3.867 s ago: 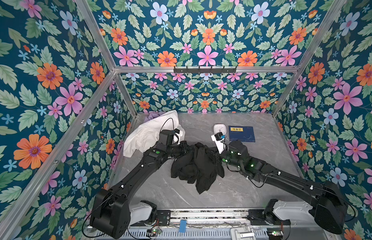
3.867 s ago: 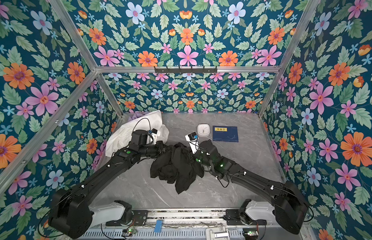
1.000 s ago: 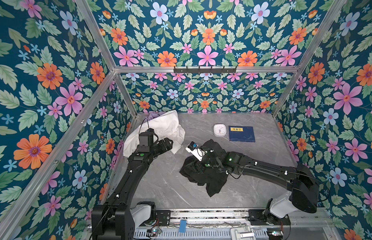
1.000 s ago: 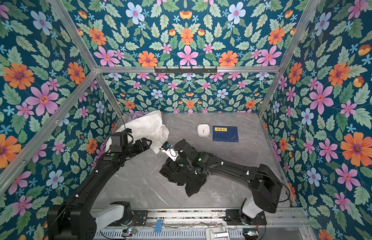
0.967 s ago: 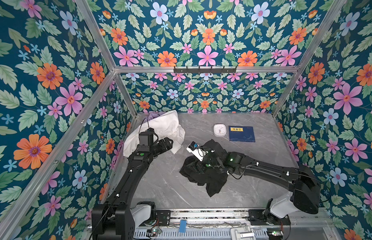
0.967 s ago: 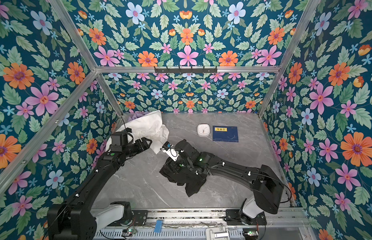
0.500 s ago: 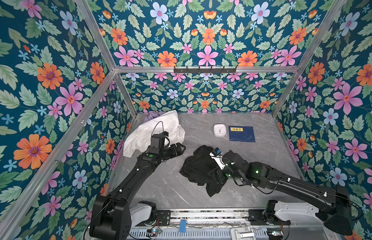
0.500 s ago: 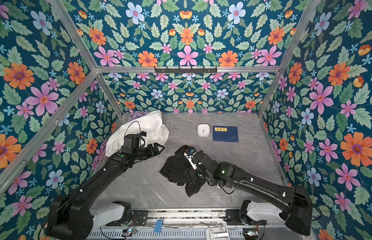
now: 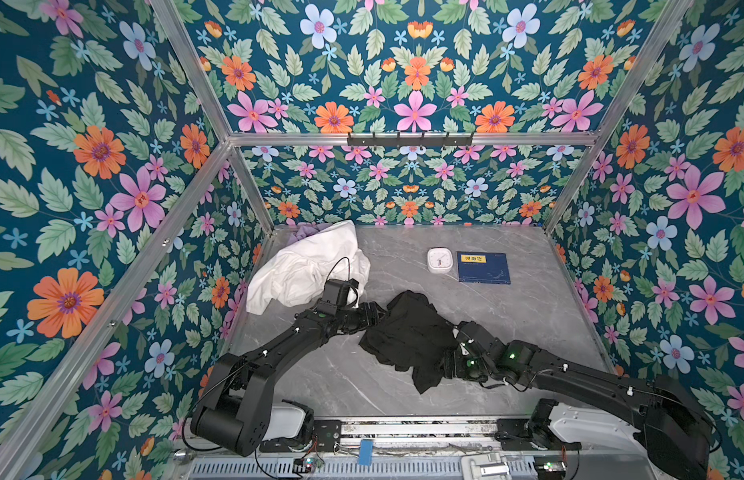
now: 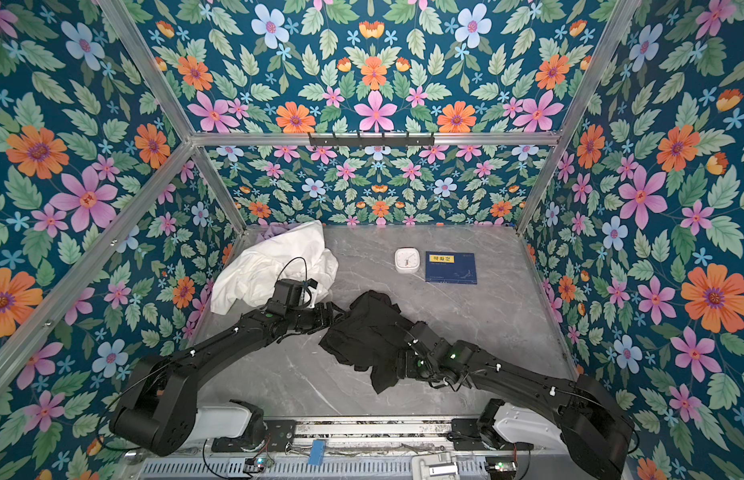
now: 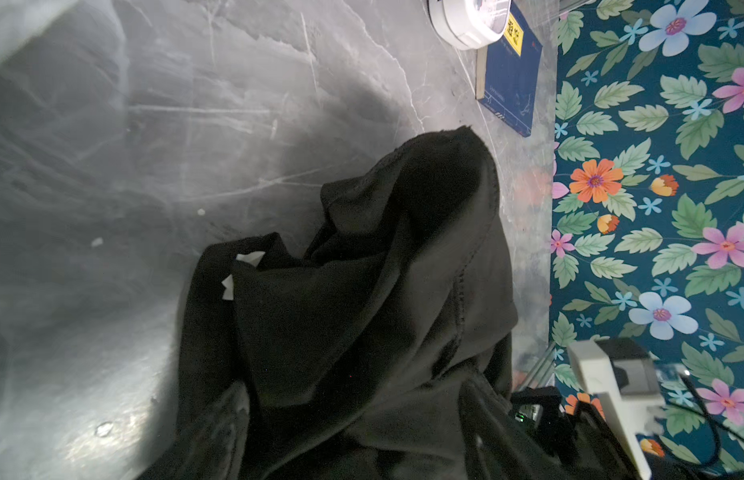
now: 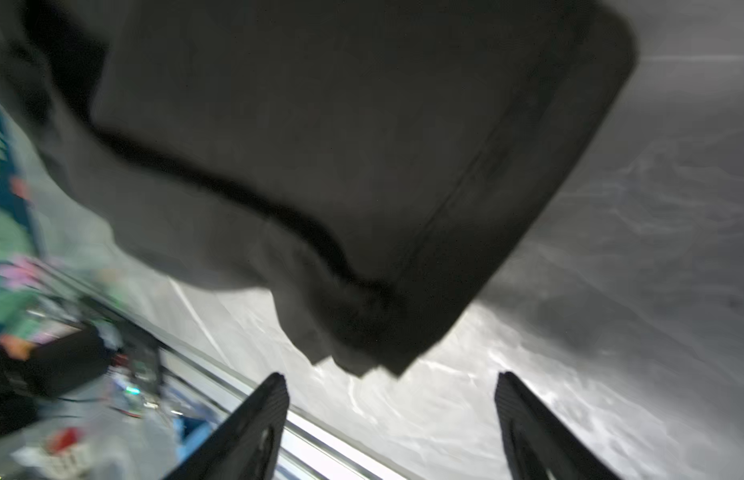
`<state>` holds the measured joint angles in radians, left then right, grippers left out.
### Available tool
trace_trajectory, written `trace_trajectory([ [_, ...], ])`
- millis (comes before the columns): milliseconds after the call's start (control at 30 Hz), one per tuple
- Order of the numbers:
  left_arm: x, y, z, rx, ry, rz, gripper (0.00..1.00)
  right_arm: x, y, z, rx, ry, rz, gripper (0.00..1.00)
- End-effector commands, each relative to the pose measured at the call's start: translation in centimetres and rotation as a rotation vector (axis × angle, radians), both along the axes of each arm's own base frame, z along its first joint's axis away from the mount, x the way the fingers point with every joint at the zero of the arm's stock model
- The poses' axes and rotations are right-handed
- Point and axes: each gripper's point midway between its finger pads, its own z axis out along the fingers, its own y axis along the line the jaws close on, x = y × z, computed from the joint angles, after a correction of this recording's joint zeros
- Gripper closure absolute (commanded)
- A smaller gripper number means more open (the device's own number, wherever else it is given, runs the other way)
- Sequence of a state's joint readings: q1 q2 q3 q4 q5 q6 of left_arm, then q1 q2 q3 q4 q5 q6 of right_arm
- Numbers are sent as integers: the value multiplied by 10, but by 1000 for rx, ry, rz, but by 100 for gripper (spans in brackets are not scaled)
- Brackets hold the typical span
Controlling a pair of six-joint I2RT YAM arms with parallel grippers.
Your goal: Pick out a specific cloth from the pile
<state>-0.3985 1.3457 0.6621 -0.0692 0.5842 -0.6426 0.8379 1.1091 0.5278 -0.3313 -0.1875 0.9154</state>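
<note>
Top view, cloth (image 9: 407,332) long axis near-far

Both top views look from high above the front rail (image 9: 403,430), steeply down toward the back wall (image 9: 403,195), holding the whole floor (image 9: 507,316), and they share nearly all of it. The left wrist camera sits close behind the left gripper (image 9: 378,313), facing across the black cloth (image 11: 382,291) at its jaws toward the clock (image 11: 470,20), book (image 11: 511,75) and right side wall (image 11: 653,208) far ahead of them. The right wrist camera, closer still and blurred, looks out past the right gripper (image 12: 391,374), between its spread jaws, at the same cloth's corner just ahead of them, the rail off to one side.
</note>
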Motion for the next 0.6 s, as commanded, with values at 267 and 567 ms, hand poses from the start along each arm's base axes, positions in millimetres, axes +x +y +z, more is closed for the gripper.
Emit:
trace_trajectory([
  [267,-8,-3,-4,-44,5,-9,21,39,33,28,188,-105,-1,16],
  [567,-10,4,-3,-17,-11,15,21,57,54,23,158,-113,78,16],
])
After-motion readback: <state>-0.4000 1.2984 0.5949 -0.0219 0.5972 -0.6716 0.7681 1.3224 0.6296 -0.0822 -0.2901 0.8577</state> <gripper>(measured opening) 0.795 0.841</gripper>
